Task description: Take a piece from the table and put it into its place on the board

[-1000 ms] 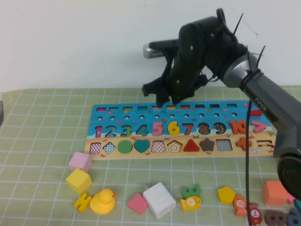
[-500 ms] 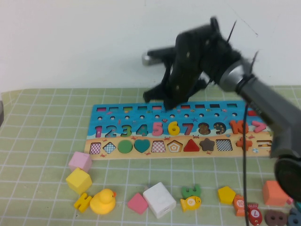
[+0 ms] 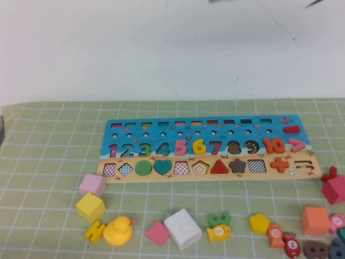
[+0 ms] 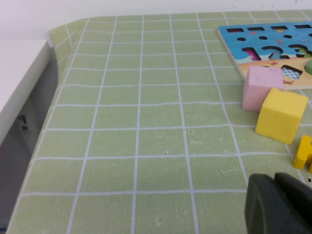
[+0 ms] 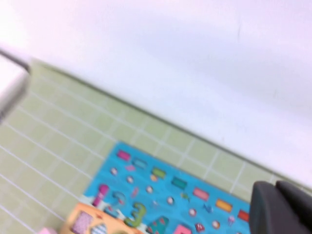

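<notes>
The piece, a yellow numeral 6 point(image 3: 199, 146), lies flat in its recess in the number row of the board point(image 3: 161, 133), between the pink 5 and the red 7. My right gripper point(image 5: 279, 208) is shut on nothing, high above the board's point(image 5: 161, 192) far edge; the high view shows only a dark sliver of that arm at its top edge. My left gripper point(image 4: 276, 204) is shut and empty, low over the green mat off the board's point(image 4: 273, 41) left end, near a pink cube point(image 4: 261, 87) and a yellow cube point(image 4: 282, 114).
In front of the board lie a pink cube point(image 3: 92, 184), a yellow cube point(image 3: 90, 207), a yellow duck point(image 3: 118, 231), a white block point(image 3: 182, 228), a yellow fish point(image 3: 218, 232), a yellow pentagon point(image 3: 259, 223) and an orange cube point(image 3: 315, 220). A red block point(image 3: 334, 186) sits at the right edge.
The right arm, which hovered over the board above the 6, has lifted up out of the high view and its jaws have shut. The 6 stays in its recess.
</notes>
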You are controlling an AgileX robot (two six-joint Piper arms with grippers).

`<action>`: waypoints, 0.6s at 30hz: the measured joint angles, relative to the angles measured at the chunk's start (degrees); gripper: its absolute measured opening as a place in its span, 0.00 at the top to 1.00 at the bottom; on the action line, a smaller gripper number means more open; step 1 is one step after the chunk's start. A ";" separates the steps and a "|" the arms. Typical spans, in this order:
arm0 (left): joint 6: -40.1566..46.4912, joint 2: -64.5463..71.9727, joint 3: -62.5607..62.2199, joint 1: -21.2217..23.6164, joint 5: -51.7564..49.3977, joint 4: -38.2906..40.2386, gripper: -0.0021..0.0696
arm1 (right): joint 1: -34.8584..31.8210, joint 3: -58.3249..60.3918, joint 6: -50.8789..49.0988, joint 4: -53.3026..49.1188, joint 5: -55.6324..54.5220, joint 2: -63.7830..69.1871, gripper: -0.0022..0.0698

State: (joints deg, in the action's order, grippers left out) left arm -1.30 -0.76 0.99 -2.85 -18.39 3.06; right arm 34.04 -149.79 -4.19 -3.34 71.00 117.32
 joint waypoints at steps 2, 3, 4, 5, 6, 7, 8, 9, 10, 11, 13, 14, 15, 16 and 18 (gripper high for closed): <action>0.00 0.00 0.00 0.00 0.00 0.00 0.97 | 0.00 -0.11 0.00 0.71 0.00 -2.41 0.97; 0.00 0.00 0.00 0.00 0.00 0.00 0.97 | 0.00 -0.22 0.00 0.95 0.00 -3.08 0.97; 0.00 0.00 0.00 0.00 0.00 0.00 0.97 | 0.00 -0.35 0.00 1.09 0.00 -3.68 0.97; 0.00 0.00 0.00 0.00 0.00 0.00 0.97 | 0.00 -0.44 0.00 1.21 0.00 -4.00 0.97; 0.00 0.00 0.00 0.00 0.00 0.00 0.97 | 0.00 -0.58 0.00 1.21 0.00 -4.04 0.97; 0.00 0.00 0.00 0.00 0.00 0.00 0.97 | 0.00 -0.58 0.00 1.34 0.00 -4.04 0.97; 0.00 0.00 0.00 0.00 0.00 0.00 0.97 | 0.00 -0.58 0.00 1.45 0.00 -3.90 0.97; 0.00 0.00 0.00 0.00 0.00 0.00 0.97 | 0.00 -0.58 0.00 1.56 0.00 -3.57 0.97; 0.00 0.00 0.00 0.00 0.00 0.00 0.97 | 0.00 -0.58 0.00 1.67 0.00 -3.06 0.97; 0.00 0.00 0.00 0.00 0.00 0.00 0.97 | 0.00 -0.58 0.00 1.66 0.00 -2.54 0.97; 0.00 0.00 0.00 0.00 0.00 0.00 0.97 | 0.27 -0.58 0.00 1.28 0.00 -1.84 0.97; 0.00 0.00 0.00 0.00 0.00 0.00 0.97 | 0.52 -0.58 0.00 1.03 0.00 -1.53 0.97; 0.00 0.00 0.00 0.00 0.00 0.00 0.97 | 1.00 -0.47 0.00 1.03 0.00 -1.30 0.97; 0.00 0.00 0.00 0.00 0.00 0.00 0.97 | 1.55 -0.47 0.00 0.93 0.00 -1.30 0.97; 0.00 0.00 0.00 0.00 0.00 0.00 0.97 | 2.74 -0.47 0.00 0.93 0.00 -1.79 0.97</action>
State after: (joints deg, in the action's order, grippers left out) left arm -1.30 -0.76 0.99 -2.85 -18.39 3.06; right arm 36.78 -150.25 -4.19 -2.41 71.00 115.53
